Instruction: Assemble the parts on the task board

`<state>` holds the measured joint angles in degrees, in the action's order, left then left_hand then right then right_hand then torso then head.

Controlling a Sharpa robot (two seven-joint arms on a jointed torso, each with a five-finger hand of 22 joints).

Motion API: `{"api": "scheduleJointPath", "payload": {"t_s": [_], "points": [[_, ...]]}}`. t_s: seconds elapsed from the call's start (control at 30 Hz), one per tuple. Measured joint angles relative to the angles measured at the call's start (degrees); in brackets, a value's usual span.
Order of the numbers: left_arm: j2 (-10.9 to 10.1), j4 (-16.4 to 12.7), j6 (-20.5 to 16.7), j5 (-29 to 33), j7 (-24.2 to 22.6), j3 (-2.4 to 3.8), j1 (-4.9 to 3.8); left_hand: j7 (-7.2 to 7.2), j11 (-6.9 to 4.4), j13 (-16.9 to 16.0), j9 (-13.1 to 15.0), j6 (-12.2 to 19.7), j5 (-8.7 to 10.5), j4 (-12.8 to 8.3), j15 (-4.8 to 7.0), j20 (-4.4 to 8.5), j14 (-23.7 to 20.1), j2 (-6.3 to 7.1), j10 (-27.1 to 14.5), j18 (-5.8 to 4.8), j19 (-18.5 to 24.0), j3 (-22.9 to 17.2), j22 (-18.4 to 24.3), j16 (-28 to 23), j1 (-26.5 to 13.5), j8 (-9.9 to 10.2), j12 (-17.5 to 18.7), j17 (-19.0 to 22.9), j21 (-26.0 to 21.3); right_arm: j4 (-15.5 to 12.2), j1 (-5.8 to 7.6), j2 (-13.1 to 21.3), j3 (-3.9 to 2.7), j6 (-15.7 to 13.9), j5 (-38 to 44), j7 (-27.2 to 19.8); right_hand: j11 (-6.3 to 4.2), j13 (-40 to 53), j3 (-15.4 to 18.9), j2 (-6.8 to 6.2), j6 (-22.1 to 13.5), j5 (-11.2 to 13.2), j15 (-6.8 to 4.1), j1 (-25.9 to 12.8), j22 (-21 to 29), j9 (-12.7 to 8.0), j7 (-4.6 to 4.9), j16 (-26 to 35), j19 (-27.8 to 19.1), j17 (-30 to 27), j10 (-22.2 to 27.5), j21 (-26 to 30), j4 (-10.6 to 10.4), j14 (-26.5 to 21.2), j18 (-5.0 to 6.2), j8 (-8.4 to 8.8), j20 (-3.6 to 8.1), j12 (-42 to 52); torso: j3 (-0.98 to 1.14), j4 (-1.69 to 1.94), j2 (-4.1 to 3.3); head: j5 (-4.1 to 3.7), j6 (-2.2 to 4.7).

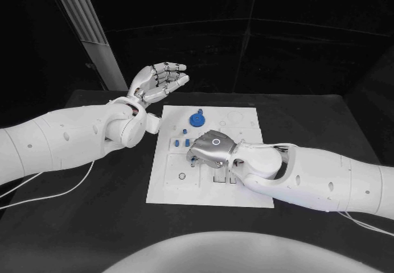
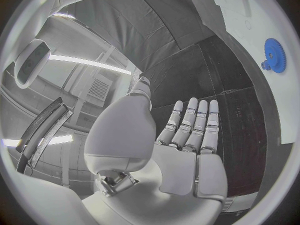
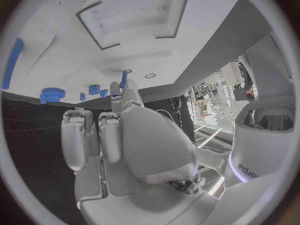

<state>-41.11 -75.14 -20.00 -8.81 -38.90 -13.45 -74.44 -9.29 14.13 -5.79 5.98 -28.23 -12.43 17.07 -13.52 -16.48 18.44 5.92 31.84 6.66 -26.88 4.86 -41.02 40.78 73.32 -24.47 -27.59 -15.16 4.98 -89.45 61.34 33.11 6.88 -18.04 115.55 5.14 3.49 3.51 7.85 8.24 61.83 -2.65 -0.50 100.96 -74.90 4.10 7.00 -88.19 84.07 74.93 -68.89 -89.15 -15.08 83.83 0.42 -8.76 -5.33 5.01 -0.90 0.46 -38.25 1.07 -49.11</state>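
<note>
The flat white task board [image 1: 246, 193] looked like matt plastic. The round blue gear [image 1: 197, 119] on it seemed smooth plastic, its rim toothed. The black table [image 1: 82, 227] was matt. The right hand's silver back looked metallic, satin-smooth.

Right hand [image 1: 212, 149] covering middle of task board [image 1: 238, 190], hiding parts beneath; grip on anything under fingers impossible to tell. Small blue parts [image 1: 181, 140] beside it too tiny to identify. Blue gear [image 2: 274, 55] whole near circle rim in left wrist view.
</note>
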Motion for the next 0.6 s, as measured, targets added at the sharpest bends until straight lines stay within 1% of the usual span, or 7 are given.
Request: {"api": "scheduleJointPath", "payload": {"t_s": [0.17,0.23,0.47,0.53,0.6], "points": [[-0.02,0.00,0.03,0.00,0.00,0.00,0.00,0.20,0.00,0.00,0.00,0.20,0.00,0.00,-0.21,0.00,-0.21,0.00,0.00,0.00,0.00,0.00,0.00,0.00,0.00,0.00,-0.21,0.06,0.00,0.03,-0.09,-0.18,0.00,-0.08,0.06,-0.04,0.00,0.00,-0.03,0.00,-0.02,0.00,0.00,0.00,0.00,0.00,-0.02,0.00,0.00,0.00,0.00,0.00,-0.03,0.00,0.00,0.01,0.00,0.00,0.00,0.00,0.01,-0.04,0.01],[-0.05,-0.01,0.03,0.00,0.00,0.00,0.00,0.20,0.00,0.00,0.00,0.20,0.00,0.00,-0.21,0.00,-0.21,0.00,0.00,0.00,0.00,0.00,0.00,0.00,0.00,0.00,-0.21,0.07,0.00,0.07,-0.11,-0.22,0.01,-0.12,0.08,-0.05,0.00,0.00,-0.17,0.00,-0.02,0.00,0.00,0.00,0.00,0.00,-0.02,0.00,0.00,0.00,0.00,0.00,-0.17,0.00,0.01,0.33,0.00,0.00,0.00,0.00,0.01,-0.05,0.01],[-0.14,-0.02,0.04,0.00,0.00,0.00,0.01,0.20,0.00,0.00,0.00,0.20,0.00,0.00,-0.21,0.00,-0.21,0.00,0.00,0.00,0.00,0.00,0.00,0.00,0.00,0.00,-0.21,0.06,0.00,0.15,-0.21,-0.39,0.04,-0.25,0.11,-0.09,0.01,0.00,-0.16,0.00,-0.02,0.00,0.02,0.00,0.00,0.00,-0.03,0.00,0.00,0.00,0.01,0.00,-0.17,0.01,0.00,0.33,0.00,-0.03,0.00,0.00,0.01,-0.12,-0.02],[-0.14,-0.02,0.04,0.00,0.00,0.00,0.01,0.20,0.00,-0.01,0.00,0.20,0.00,0.00,-0.21,0.00,-0.21,0.00,0.00,0.00,0.00,0.00,-0.01,0.23,0.00,-0.23,-0.21,0.06,0.00,0.19,-0.22,-0.46,0.04,-0.26,0.11,-0.09,0.34,0.01,-0.16,0.00,-0.02,0.00,0.20,0.00,0.00,-0.01,-0.03,0.00,0.00,0.00,0.08,0.00,-0.17,0.21,0.00,0.33,0.00,-0.21,0.00,0.00,0.01,-0.15,-0.03],[-0.14,-0.02,0.05,0.00,0.00,0.00,0.01,0.20,0.00,-0.01,0.00,0.20,0.00,0.00,-0.21,0.00,-0.21,0.00,0.00,0.00,0.00,0.00,-0.01,0.23,0.00,-0.23,-0.21,0.06,0.00,0.23,-0.25,-0.55,0.04,-0.26,0.12,-0.09,0.42,0.00,-0.16,0.00,-0.03,0.00,0.20,0.00,0.00,-0.01,-0.03,0.00,0.00,0.00,0.00,0.00,-0.17,0.20,0.00,0.33,0.00,-0.21,0.00,0.00,0.01,-0.20,-0.03]]}}
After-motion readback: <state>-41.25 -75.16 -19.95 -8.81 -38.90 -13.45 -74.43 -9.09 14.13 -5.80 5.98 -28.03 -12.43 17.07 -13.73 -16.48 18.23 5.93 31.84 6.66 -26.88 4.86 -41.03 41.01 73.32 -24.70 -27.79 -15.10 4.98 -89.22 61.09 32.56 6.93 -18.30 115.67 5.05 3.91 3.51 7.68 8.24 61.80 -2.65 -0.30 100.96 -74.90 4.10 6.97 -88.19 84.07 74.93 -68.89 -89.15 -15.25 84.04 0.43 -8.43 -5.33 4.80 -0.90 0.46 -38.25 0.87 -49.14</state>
